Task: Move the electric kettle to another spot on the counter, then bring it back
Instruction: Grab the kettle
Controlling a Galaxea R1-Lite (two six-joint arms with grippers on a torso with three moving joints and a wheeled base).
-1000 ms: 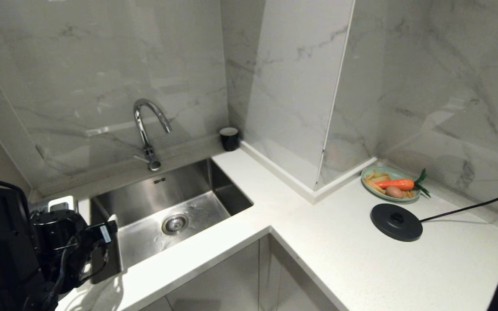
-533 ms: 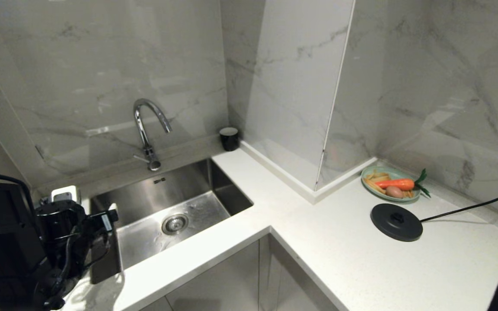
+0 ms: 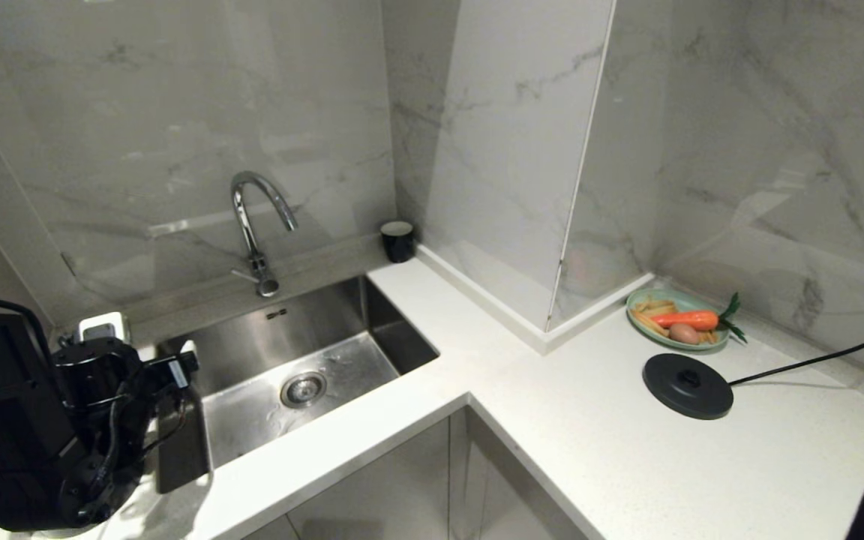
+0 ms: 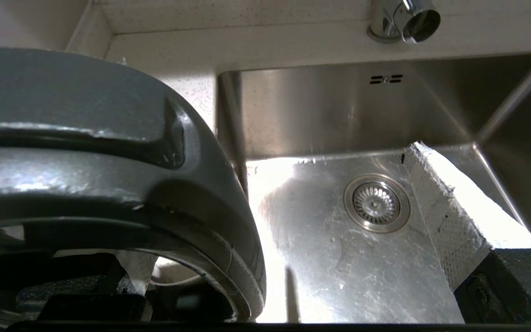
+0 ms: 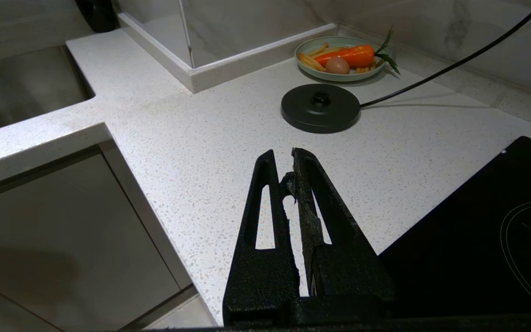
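Here, electric kettle (image 4: 109, 184) just beside wide-open left gripper (image 4: 339, 221), unheld.

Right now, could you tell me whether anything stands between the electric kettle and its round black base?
Nothing visible does. Between the electric kettle and the base disc lie only the open sink and bare counter; the plate of food sits behind the base disc, and the black cup stands by the back wall.
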